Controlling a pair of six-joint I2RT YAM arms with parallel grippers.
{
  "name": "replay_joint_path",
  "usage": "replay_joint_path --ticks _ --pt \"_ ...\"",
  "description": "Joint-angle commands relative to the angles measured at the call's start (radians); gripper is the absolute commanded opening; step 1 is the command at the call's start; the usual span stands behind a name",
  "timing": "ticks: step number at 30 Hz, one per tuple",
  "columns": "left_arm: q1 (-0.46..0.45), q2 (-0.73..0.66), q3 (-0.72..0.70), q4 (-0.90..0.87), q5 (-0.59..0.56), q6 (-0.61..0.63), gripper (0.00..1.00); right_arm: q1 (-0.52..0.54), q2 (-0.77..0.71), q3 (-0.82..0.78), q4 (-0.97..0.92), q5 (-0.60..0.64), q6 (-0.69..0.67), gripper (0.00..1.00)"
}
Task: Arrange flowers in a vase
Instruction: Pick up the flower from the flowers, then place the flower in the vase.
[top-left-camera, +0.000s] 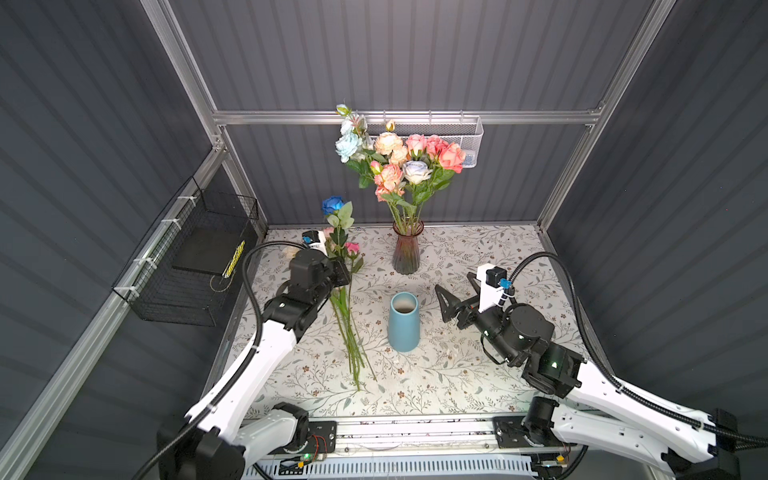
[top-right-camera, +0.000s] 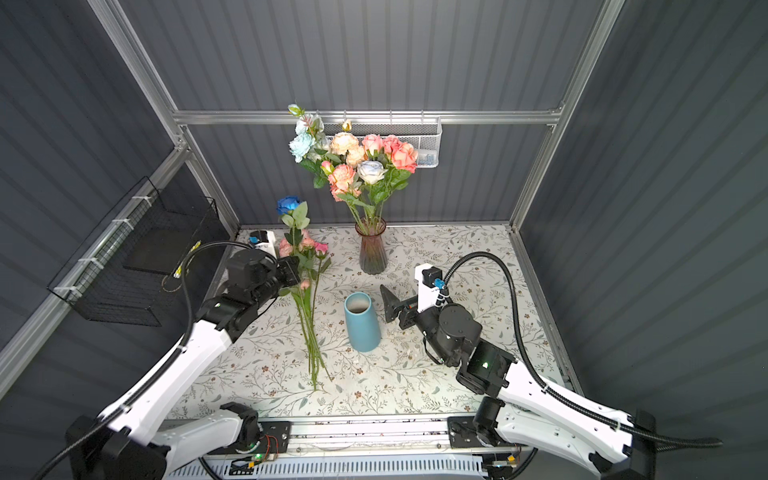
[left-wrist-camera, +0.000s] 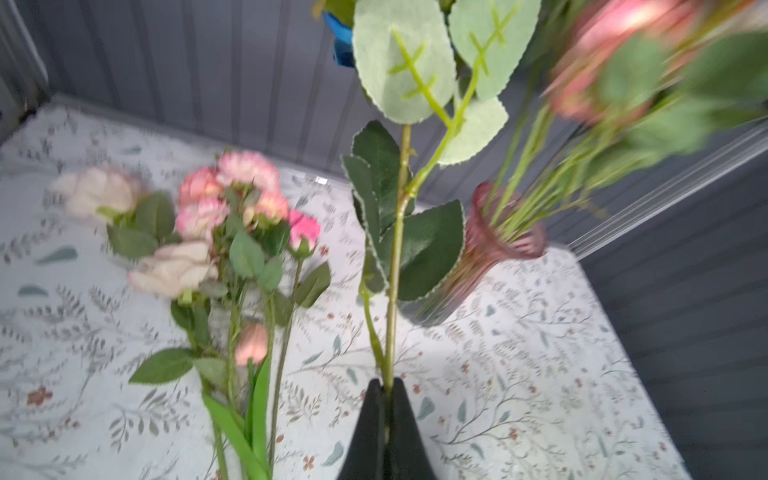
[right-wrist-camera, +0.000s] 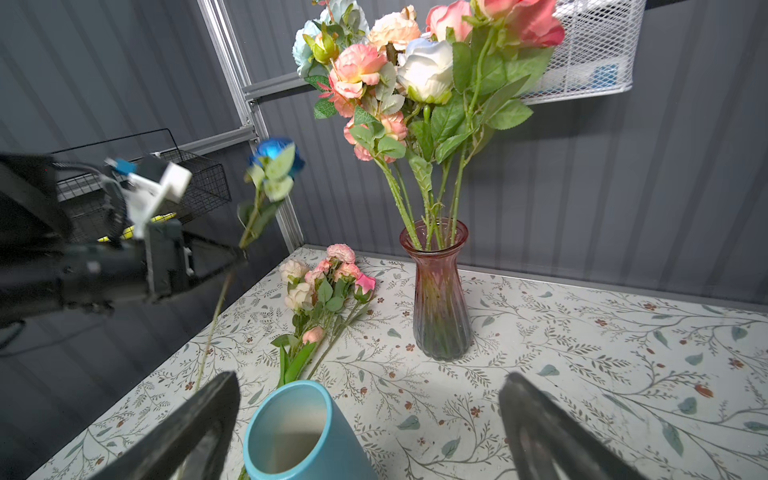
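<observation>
The blue rose (top-left-camera: 332, 205) is held upright by its stem in the left gripper (left-wrist-camera: 386, 384), whose jaws are closed tight on it, above the loose flowers (right-wrist-camera: 324, 291) that lie on the cloth (top-left-camera: 478, 374) left of the blue vase (top-left-camera: 404, 328). The right gripper (top-left-camera: 457, 293) is spread wide just beside that vase, and nothing is held in it. The step is judged to be the carrying of the rose to the glass vase at the back. Since a long length of stem hangs below the grip, the rose should be raised until the stem's end clears the rim, centred over the mouth, then lowered straight. The narrow vase could be steadied by the right gripper so that it is not tipped. Two vases are counted: the blue one, empty, and a glass vase (top-left-camera: 407, 249) at the back, filled with roughly a dozen blooms. One rose is held, and about seven heads are counted on the cloth.
</observation>
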Motion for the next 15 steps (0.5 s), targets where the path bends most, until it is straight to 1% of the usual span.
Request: replay_joint_path --ticks 1,4,5,7,8,9,12,15 --pt "-0.006 -0.052 0.128 -0.003 0.183 0.071 0.00 -0.019 -0.004 0.070 -0.025 -0.171 0.003 0.99" --pt "-0.006 -0.063 0.204 0.042 0.360 0.059 0.00 -0.053 0.069 0.197 -0.111 -0.416 0.036 0.99" --pt "-0.006 -0.061 0.229 0.060 0.426 0.048 0.00 -0.065 0.106 0.247 -0.137 -0.521 0.053 0.99" --pt "-0.006 -0.050 0.259 0.127 0.554 0.011 0.00 -0.074 0.182 0.332 -0.153 -0.690 0.089 0.99" --pt "-0.006 -0.040 0.267 0.174 0.617 -0.019 0.00 -0.074 0.226 0.374 -0.155 -0.792 0.103 0.99" --pt "-0.006 -0.028 0.268 0.230 0.678 -0.056 0.00 -0.074 0.267 0.411 -0.149 -0.863 0.122 0.99" --pt "-0.009 0.002 0.237 0.428 0.816 -0.173 0.00 -0.072 0.361 0.475 -0.092 -0.977 0.172 0.99" --pt "-0.015 0.017 0.200 0.575 0.869 -0.255 0.00 -0.068 0.405 0.509 -0.055 -1.004 0.188 0.96"
